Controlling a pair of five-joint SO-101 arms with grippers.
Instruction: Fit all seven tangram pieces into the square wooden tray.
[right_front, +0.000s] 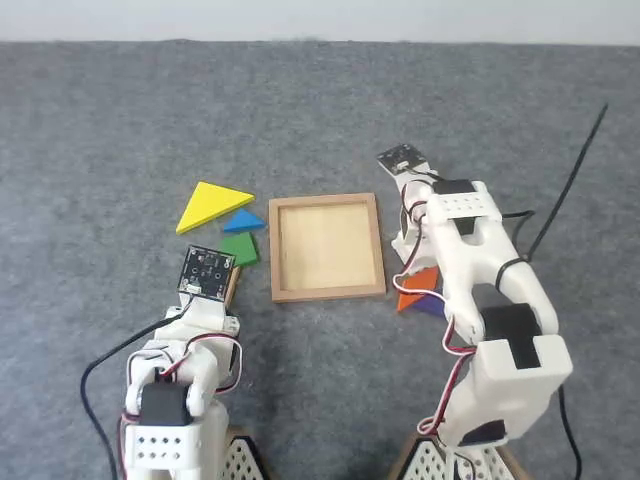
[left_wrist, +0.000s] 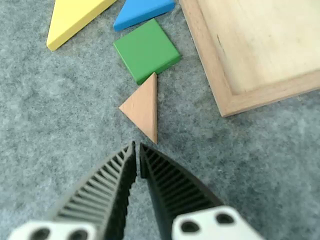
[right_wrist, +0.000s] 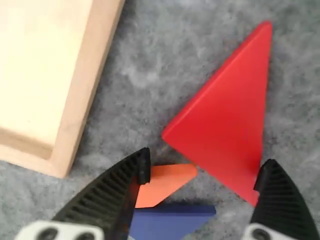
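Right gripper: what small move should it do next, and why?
Probably lower a little and close on the red triangle. The right gripper is open, its jaws standing apart on either side of the triangle's near edge, and the wooden tray beside it holds no piece yet.

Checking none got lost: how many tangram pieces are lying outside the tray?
7. Near the left gripper: yellow triangle, blue triangle, green square, wooden triangle. Near the right gripper: red triangle, orange piece, dark blue piece. The tray holds none. That is the full set.
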